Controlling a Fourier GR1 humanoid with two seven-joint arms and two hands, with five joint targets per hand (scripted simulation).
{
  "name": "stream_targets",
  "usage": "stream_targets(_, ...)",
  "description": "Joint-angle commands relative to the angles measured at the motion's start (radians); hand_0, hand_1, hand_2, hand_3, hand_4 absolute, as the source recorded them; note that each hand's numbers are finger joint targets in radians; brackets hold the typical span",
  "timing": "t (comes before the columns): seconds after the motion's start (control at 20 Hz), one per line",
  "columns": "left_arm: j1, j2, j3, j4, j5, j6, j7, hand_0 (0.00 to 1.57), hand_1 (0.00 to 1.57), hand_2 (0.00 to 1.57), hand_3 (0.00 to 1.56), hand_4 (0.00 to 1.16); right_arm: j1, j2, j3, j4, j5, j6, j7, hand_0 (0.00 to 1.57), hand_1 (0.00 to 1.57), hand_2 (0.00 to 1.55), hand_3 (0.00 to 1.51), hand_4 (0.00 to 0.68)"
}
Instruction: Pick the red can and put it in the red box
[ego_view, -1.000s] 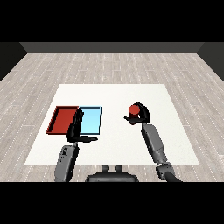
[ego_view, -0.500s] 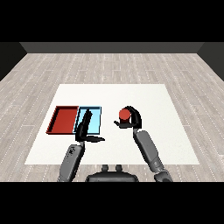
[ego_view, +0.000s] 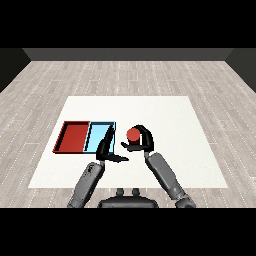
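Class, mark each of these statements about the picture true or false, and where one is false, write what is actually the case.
1. The right hand is curled round the red can. True.
2. The red can lies in the red tray. False: it is in the hand, right of both trays.
3. The light blue tray lies right of the red tray. True.
4. The left hand holds a can. False: it holds nothing; its fingers are straight.

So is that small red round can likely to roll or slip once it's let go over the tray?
The small red round can looks rigid, since the right hand curls round it without denting it. Its curved side suggests it would roll if laid down. Set upright, it probably stays put.
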Motion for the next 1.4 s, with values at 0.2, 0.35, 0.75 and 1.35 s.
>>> stream_targets(0.2, 0.053, 0.0, -0.1, 0.025, 0.045, 0.037, -0.026, 0.0, 0.0, 0.0, 0.0, 0.0, -0.07, 0.002, 0.07, 0.036, -0.036, -0.065, 0.013, 1.46, 1.46, 1.45, 1.38, 0.634)
stream_targets(0.35, -0.057, 0.0, -0.053, 0.231, 0.106, 0.0, -0.157, 0.0, 0.0, 0.0, 0.0, 0.0, -0.03, 0.002, 0.083, -0.025, -0.015, -0.074, 0.033, 1.44, 1.44, 1.44, 1.39, 0.631)
stream_targets(0.75, -0.091, 0.0, -0.139, 0.242, 0.147, 0.06, -0.115, 0.0, 0.0, 0.0, 0.0, 0.0, -0.041, 0.002, 0.094, 0.057, -0.082, -0.054, -0.062, 1.44, 1.44, 1.44, 1.38, 0.63)
stream_targets(1.35, -0.21, 0.0, -0.194, 0.317, 0.255, 0.11, -0.139, 0.0, 0.0, 0.0, 0.0, 0.0, -0.115, 0.002, 0.189, 0.005, -0.116, -0.148, 0.003, 1.5, 1.5, 1.45, 1.38, 0.618)
